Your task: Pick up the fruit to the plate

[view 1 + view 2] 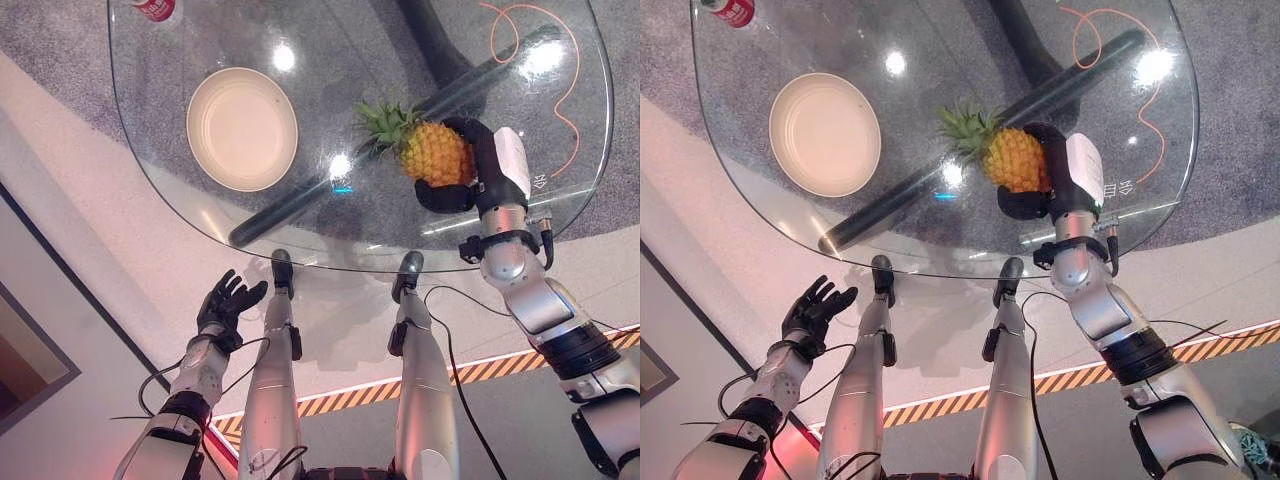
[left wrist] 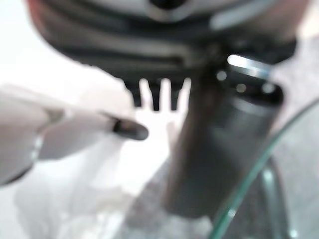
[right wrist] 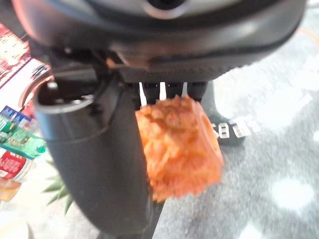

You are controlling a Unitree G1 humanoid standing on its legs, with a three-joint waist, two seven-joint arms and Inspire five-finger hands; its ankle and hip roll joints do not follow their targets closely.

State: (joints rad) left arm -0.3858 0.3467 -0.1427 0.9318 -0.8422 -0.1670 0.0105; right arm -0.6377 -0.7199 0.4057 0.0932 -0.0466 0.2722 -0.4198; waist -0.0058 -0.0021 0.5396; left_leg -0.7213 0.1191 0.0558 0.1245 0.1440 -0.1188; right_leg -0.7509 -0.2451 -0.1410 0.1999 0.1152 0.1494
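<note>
With the right hand (image 1: 470, 170) curled round the pineapple (image 1: 436, 152) above the glass table (image 1: 180, 230), at about three o'clock from the cream plate (image 1: 241, 128), and the left hand (image 1: 226, 300) relaxed, its knobbly bulk looked liable to twist loose.

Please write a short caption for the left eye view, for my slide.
Right robot hand grasps the pineapple on the glass table, beside the empty plate.

Eye views overhead, sharing table (image 1: 200, 215); wrist views close.
</note>
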